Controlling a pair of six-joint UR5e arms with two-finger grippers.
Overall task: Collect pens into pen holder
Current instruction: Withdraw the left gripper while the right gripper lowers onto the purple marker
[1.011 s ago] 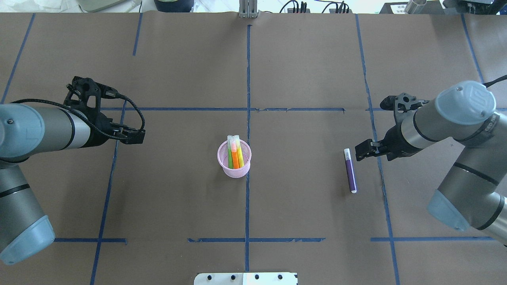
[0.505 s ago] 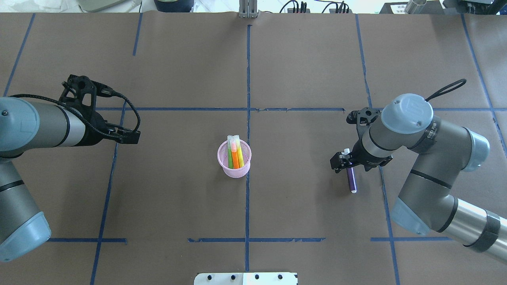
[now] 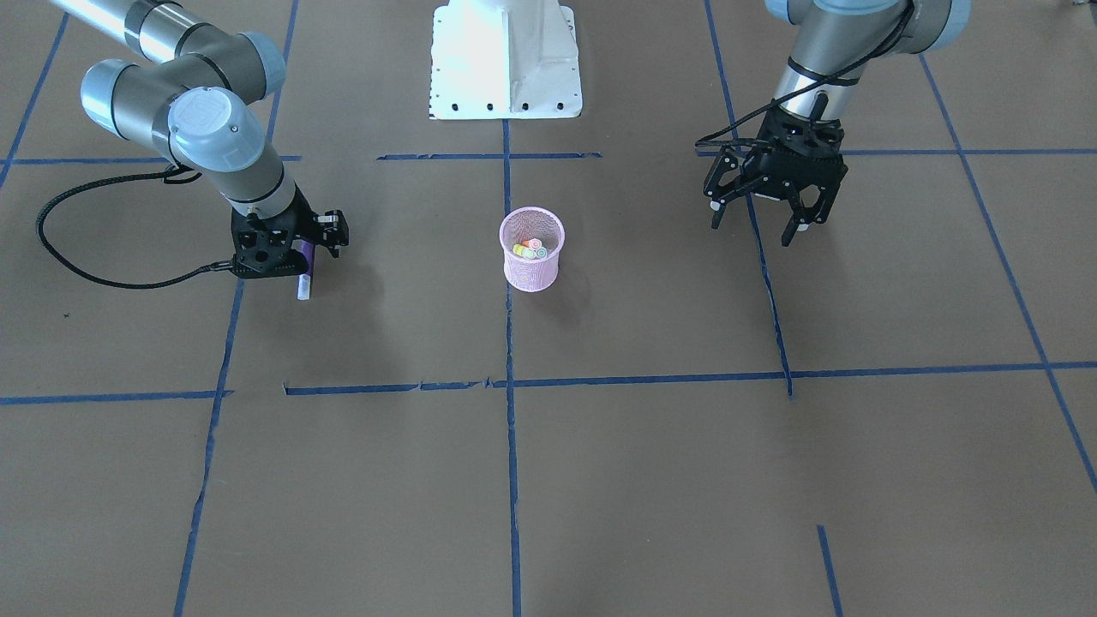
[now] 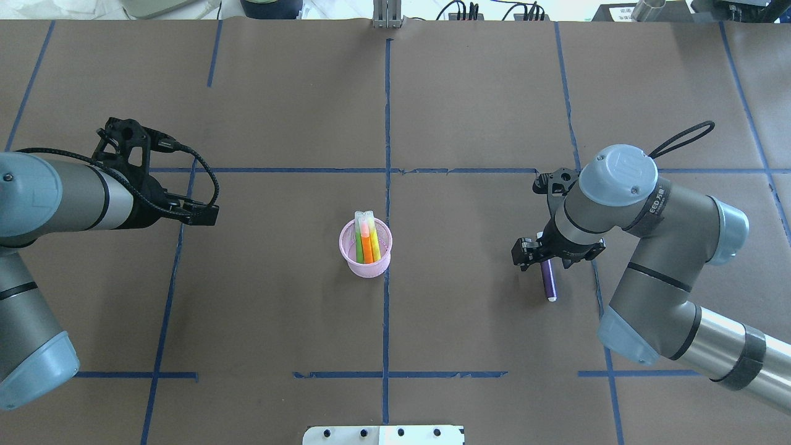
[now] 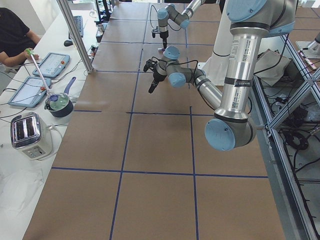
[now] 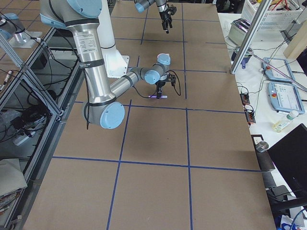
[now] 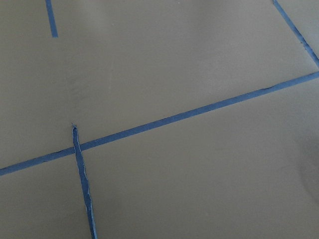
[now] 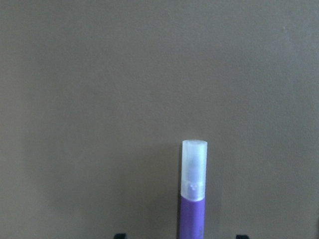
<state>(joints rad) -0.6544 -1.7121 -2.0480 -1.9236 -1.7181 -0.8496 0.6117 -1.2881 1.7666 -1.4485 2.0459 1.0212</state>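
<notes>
The pink mesh pen holder (image 4: 366, 262) stands at the table's centre and holds green, orange and yellow pens (image 4: 367, 242); it also shows in the front view (image 3: 531, 266). A purple pen (image 4: 549, 283) with a pale cap lies flat on the table to the right. My right gripper (image 4: 546, 258) is open and low over the pen's purple body, jaws on either side of it. The right wrist view shows the pen (image 8: 192, 214) between the fingertips (image 8: 119, 235), untouched. My left gripper (image 4: 207, 215) is open and empty above the table at the left, but at the right in the front view (image 3: 752, 231).
Brown paper with blue tape lines (image 4: 387, 123) covers the table. The robot's white base plate (image 3: 506, 60) is at the near edge. A black cable (image 3: 86, 270) loops from the right wrist onto the table. Operators' gear lies on a side table (image 5: 30, 135).
My right arm has swung left and come down over the purple pen, fingers now straddling it. My left arm has drawn back slightly to the left.
</notes>
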